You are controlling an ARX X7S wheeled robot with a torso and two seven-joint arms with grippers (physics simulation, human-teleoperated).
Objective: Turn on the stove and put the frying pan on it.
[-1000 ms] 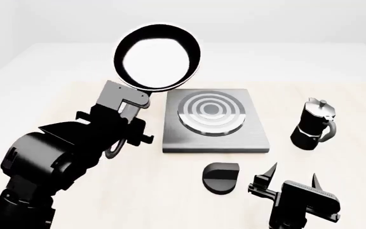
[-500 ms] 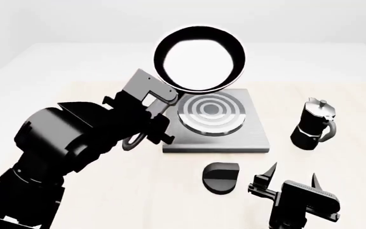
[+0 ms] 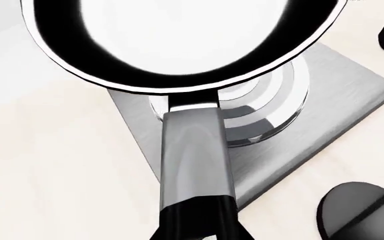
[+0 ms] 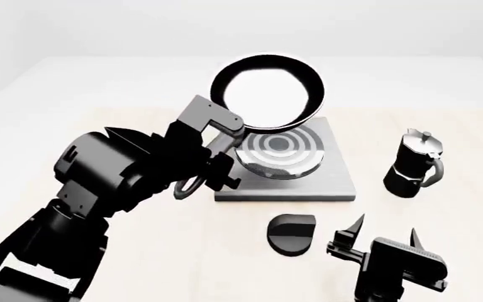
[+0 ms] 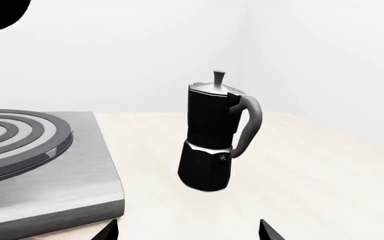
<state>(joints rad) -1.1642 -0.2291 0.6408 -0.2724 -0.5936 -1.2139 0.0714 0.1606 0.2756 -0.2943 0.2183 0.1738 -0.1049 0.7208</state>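
My left gripper (image 4: 208, 157) is shut on the grey handle of the frying pan (image 4: 266, 88), a round black pan with a glossy inside. It holds the pan in the air over the far left part of the stove (image 4: 329, 179), a square grey plate with a ring burner (image 4: 279, 151). In the left wrist view the pan (image 3: 178, 40) hangs above the burner (image 3: 272, 107), with its handle (image 3: 195, 155) running back into the jaws. The black round knob (image 4: 292, 234) lies in front of the stove. My right gripper (image 4: 384, 242) is open and empty, to the right of the knob.
A black moka pot (image 4: 414, 165) stands to the right of the stove; it also shows in the right wrist view (image 5: 215, 135), beside the stove's edge (image 5: 98, 165). The pale table (image 4: 141, 264) stretches all round.
My left arm has carried the pan to the right and lower, from beside the stove's far left corner to over the burner. The right arm has not moved.
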